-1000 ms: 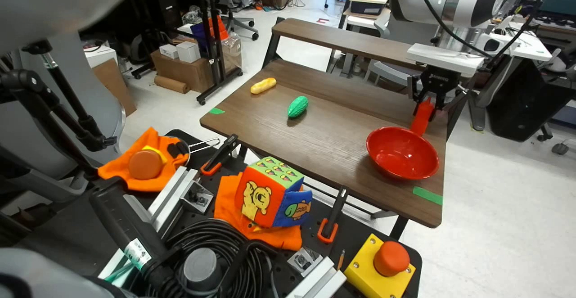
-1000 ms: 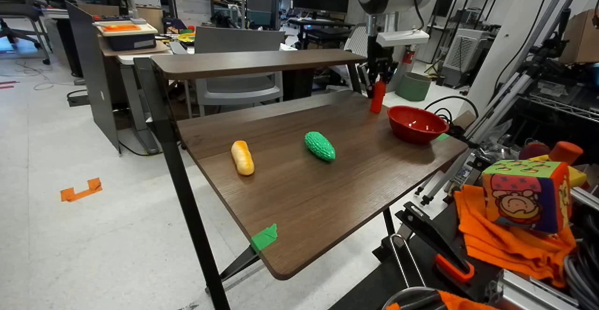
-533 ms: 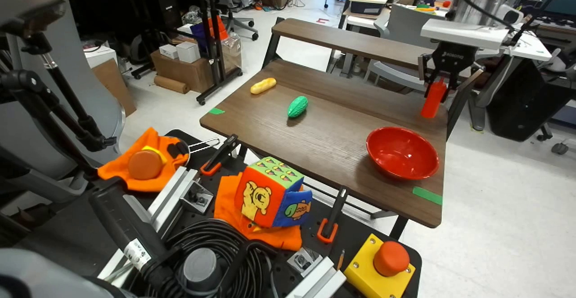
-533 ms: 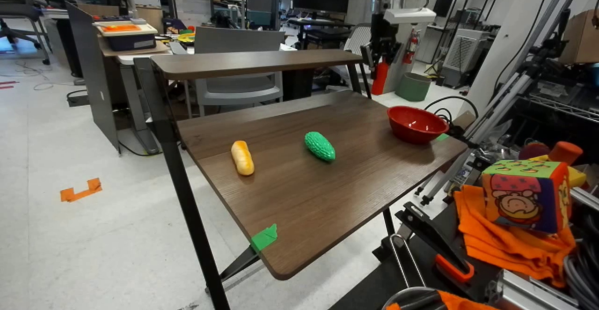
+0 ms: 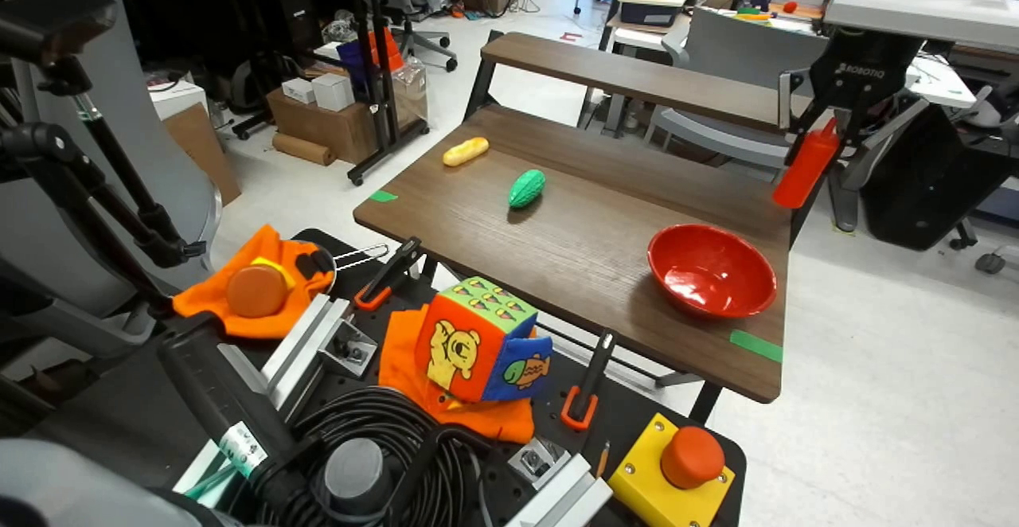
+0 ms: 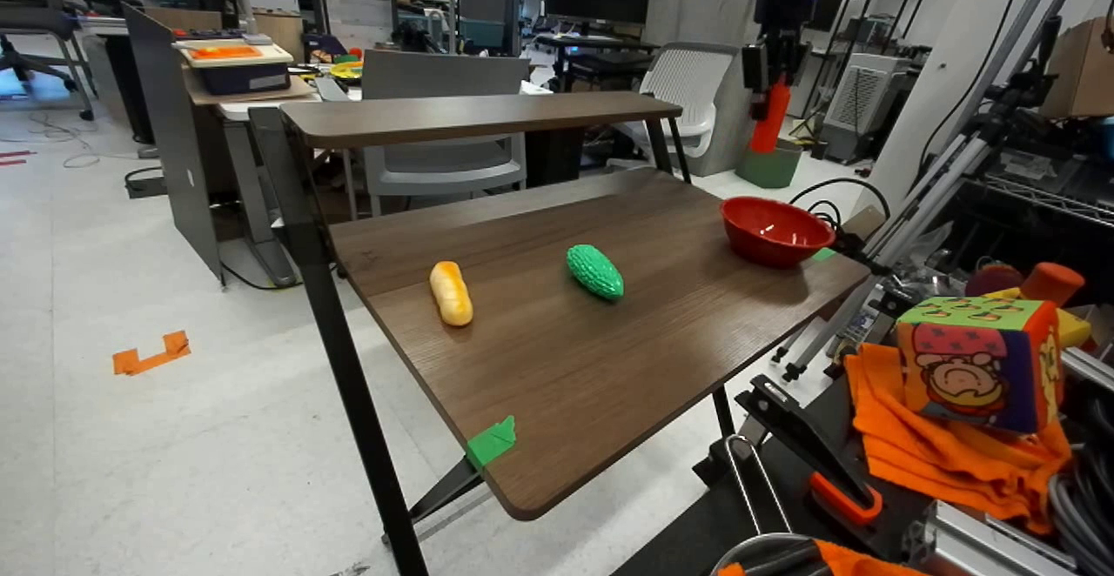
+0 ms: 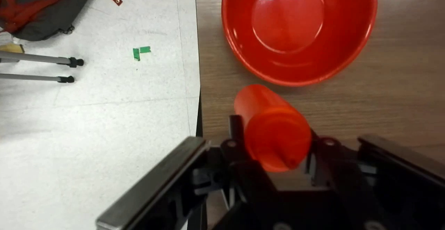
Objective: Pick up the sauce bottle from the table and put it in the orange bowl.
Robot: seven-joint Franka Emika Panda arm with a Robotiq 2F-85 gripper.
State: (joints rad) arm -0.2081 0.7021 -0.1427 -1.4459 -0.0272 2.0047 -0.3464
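Observation:
The red-orange sauce bottle (image 5: pixel 798 178) hangs tilted in my gripper (image 5: pixel 818 151), above the table's right end in this exterior view. It also shows in an exterior view (image 6: pixel 769 125), high over the table's far end. In the wrist view the bottle (image 7: pixel 257 101) sits between both fingers of my gripper (image 7: pixel 274 132), which are shut on its sides. The wide red-orange bowl (image 5: pixel 700 252) stands upright on the table, with nothing inside. It also shows in an exterior view (image 6: pixel 770 241) and in the wrist view (image 7: pixel 337 54). The bottle is beside the bowl's rim in the wrist view, apart from it.
The brown table (image 5: pixel 589 232) carries a green oblong item (image 5: pixel 527 189) and a yellow oblong item (image 5: pixel 466 151), away from the bowl. A raised shelf (image 5: pixel 621 73) runs along one long side. A black cart with a soft cube (image 5: pixel 478 352) and clamps stands alongside.
My gripper has lifted the bottle off the table and carried it rightward in both exterior views. The bottle has gone from nearly upright to tilted. The bowl has not moved.

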